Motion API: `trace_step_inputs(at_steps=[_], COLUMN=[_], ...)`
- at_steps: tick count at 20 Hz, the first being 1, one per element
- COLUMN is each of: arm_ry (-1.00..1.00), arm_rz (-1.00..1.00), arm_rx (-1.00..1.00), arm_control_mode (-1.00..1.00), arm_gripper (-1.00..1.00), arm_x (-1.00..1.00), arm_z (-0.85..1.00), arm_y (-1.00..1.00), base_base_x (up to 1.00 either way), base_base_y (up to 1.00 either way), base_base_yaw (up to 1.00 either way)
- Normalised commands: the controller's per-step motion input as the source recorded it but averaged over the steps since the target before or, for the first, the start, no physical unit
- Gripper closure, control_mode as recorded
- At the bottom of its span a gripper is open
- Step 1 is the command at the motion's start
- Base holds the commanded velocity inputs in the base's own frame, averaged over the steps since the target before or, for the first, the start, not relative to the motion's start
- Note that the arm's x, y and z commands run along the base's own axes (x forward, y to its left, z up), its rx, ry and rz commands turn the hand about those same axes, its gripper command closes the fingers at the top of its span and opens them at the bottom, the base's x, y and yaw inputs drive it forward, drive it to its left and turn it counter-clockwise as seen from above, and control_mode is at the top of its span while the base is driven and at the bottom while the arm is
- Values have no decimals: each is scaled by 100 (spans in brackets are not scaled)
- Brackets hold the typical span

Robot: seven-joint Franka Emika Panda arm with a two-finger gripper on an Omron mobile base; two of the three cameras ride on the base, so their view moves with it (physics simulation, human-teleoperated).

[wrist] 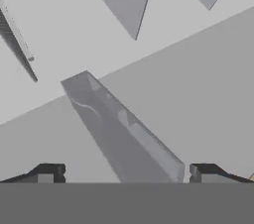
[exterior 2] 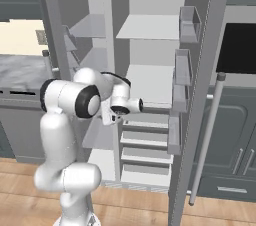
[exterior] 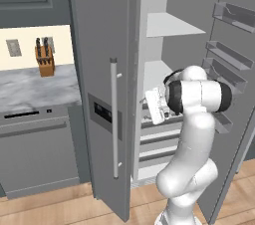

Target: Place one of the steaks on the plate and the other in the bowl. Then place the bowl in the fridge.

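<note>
While the fridge (exterior: 99, 69) stands with both doors swung open, the white arm is seen reaching into its interior at the height of the middle shelves. The gripper (wrist: 124, 172) is recorded with its two dark fingertips (wrist: 49, 172) set wide apart, and nothing is held between them. Ahead of the fingertips, pale grey fridge walls and a translucent door bin (wrist: 124, 129) are seen at a slant. Pale grey shelves (exterior 2: 150, 82) are visible inside the fridge, with drawers (exterior 2: 142, 142) stacked below them. Door bins (exterior: 229, 55) are mounted on the inner face of the right door. A long silver handle (exterior: 114, 119) runs down the left door beside a dark dispenser panel (exterior: 103, 114). To the far left, a knife block (exterior: 45, 59) is noted on a marbled grey counter (exterior: 35, 89). Steaks, plate and bowl cannot be made out.
</note>
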Motion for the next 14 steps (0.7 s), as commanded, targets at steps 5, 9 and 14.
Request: trace_step_inputs(at_steps=[5,9,14], arm_ry=[6,4,0], arm_rz=[25,21,20], arm_rx=[4,2,13], arm_control_mode=[-100,-100,-100], arm_gripper=[-100,-100,-100], arm_x=[65,51,61], arm_z=[-49,-65,-46], arm_y=[22,32,32], base_base_x=[0,0,0], base_base_y=[0,0,0], base_base_yaw=[0,0,0])
